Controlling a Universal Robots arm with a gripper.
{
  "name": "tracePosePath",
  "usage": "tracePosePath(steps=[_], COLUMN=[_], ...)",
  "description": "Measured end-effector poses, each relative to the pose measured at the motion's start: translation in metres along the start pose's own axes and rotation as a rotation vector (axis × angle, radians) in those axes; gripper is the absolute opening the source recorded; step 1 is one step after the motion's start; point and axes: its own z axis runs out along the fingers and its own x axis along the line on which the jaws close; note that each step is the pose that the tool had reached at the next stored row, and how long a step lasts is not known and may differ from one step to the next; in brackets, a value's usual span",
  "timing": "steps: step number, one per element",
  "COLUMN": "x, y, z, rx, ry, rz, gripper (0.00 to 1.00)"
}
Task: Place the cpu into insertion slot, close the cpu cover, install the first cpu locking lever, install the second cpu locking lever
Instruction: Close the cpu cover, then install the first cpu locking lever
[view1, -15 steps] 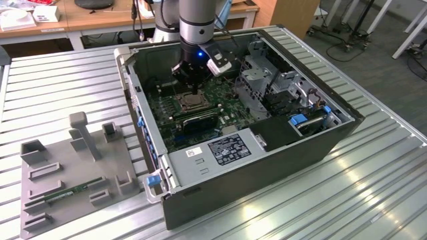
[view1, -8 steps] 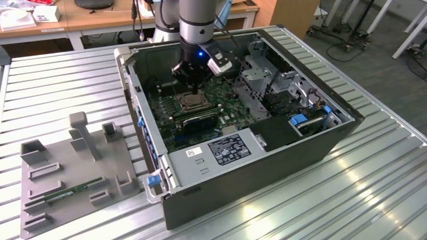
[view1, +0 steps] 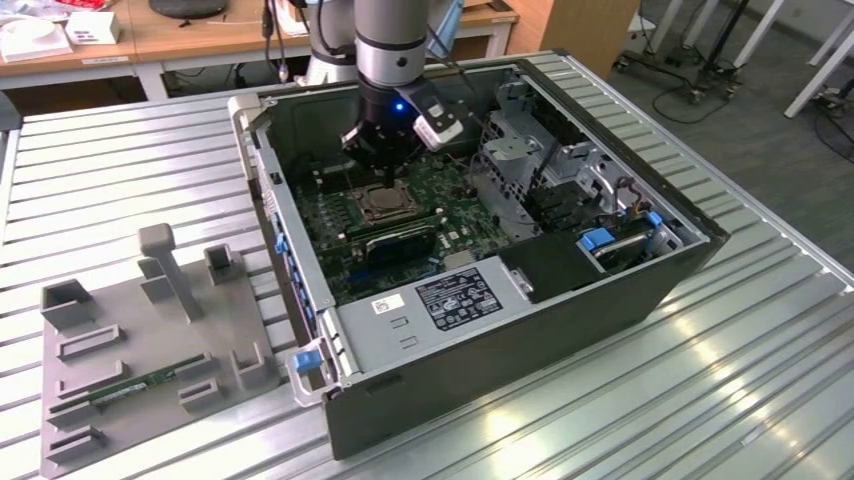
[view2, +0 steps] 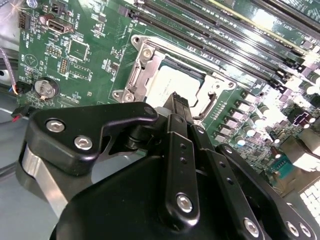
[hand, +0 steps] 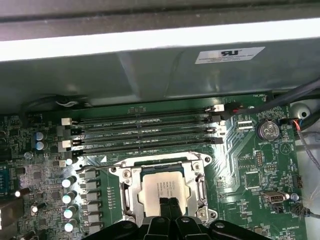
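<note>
The cpu (hand: 165, 189) lies flat in its socket on the green motherboard, pale metal face up; it also shows in the second wrist view (view2: 167, 82). The cpu cover (hand: 131, 186), a silvery frame, lies down around the chip (view2: 141, 62). My gripper (hand: 169, 204) is shut, its black fingertips pressed together right over the cpu's face with nothing between them (view2: 176, 100). In the exterior view the gripper (view1: 387, 178) hangs inside the open computer case, just above the socket (view1: 378, 206). I cannot tell how the locking levers stand.
Black memory slots (hand: 145, 132) run beside the socket. A coin battery (hand: 266, 131) sits on the board. Case walls (view1: 274, 200), a drive cage (view1: 523, 160) and the power supply (view1: 441, 298) hem the arm in. A grey fixture tray (view1: 80, 440) outside holds a green memory stick (view1: 140, 385).
</note>
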Motion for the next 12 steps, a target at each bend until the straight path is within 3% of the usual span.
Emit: tracePosePath(steps=[5, 12], x=[0.0035, 0.0039], y=[-0.0008, -0.0019], z=[-0.0002, 0.0009], rx=[-0.0014, -0.002], ry=[-0.0108, -0.0127], rz=[-0.005, -0.011], gripper=[0.11, 0.11])
